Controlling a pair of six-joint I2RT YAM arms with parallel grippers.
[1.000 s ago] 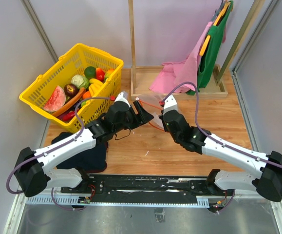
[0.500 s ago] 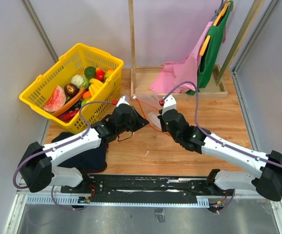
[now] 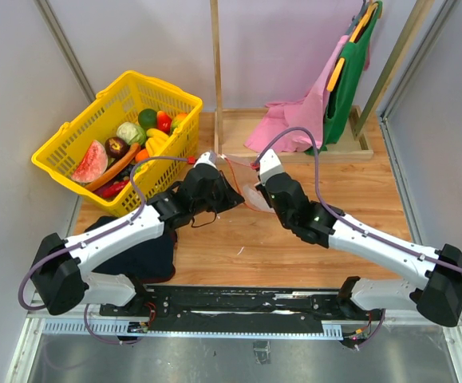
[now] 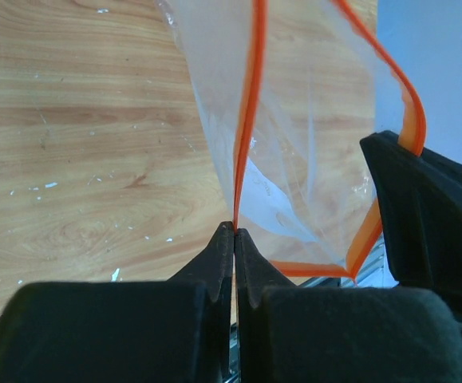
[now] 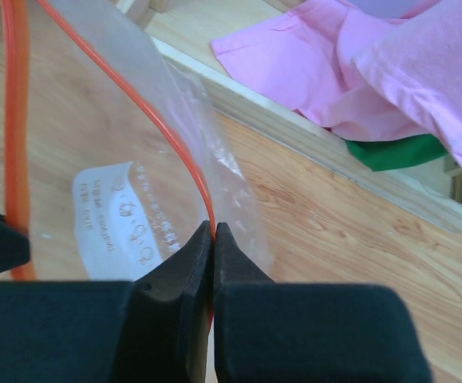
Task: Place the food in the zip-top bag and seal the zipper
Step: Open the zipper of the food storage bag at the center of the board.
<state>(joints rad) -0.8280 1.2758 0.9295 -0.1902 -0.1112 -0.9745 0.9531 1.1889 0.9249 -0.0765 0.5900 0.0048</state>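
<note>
Zip-top bag hangs between my two tools above the middle of the desk, well apart from the food.

Nearest to me in the top view, a dark cloth lies on the desk under the left arm. Beyond it, the left tool and the right tool face each other with the clear plastic between them. From up there I cannot read either grip.

The wrist views settle that. The left tool has its jaws pressed fully together on one lip of the zipper. That lip runs straight up from the pinch. The other lip bows out beside the black body of the right tool, so the mouth is parted. The right tool is likewise clamped tight on its own orange lip, which arcs up and to the left. This view shows the white label on the bag wall.

Farther left sits the yellow basket, holding the food, a watermelon slice among it. At the back, a pink cloth and a green cloth drape from a wooden rack.
</note>
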